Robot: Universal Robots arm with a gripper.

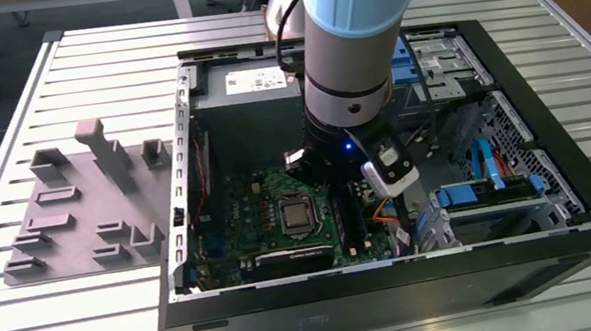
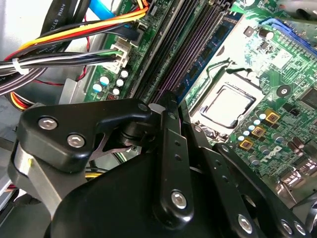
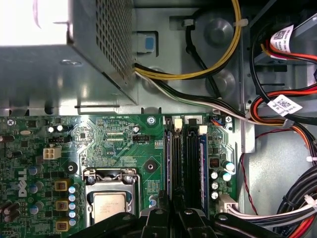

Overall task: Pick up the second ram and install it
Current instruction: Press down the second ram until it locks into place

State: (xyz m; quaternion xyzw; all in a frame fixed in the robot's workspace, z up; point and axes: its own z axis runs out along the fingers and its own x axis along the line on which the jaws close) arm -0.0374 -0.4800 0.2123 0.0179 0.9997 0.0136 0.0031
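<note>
The second ram (image 2: pixel 203 64) is a thin blue-green stick standing on edge in the black slot nearest the processor socket (image 2: pixel 225 106), and its edge also shows in the first wrist view (image 3: pixel 169 163). My gripper (image 2: pixel 178 106) sits low inside the open computer case, over the memory slots, with its black fingers (image 3: pixel 157 218) drawn close together astride the near end of that stick. In the exterior view the gripper (image 1: pixel 324 170) hangs under the grey arm, just above the green motherboard (image 1: pixel 278 209).
Another blue-edged stick (image 3: pixel 202 163) stands in the outermost slot. The metal power supply (image 3: pixel 59 64) and bundles of coloured cables (image 3: pixel 297 124) crowd the slots. A grey holder fixture (image 1: pixel 89 206) lies on the slatted table at the exterior view's left, beside the case wall (image 1: pixel 182 195).
</note>
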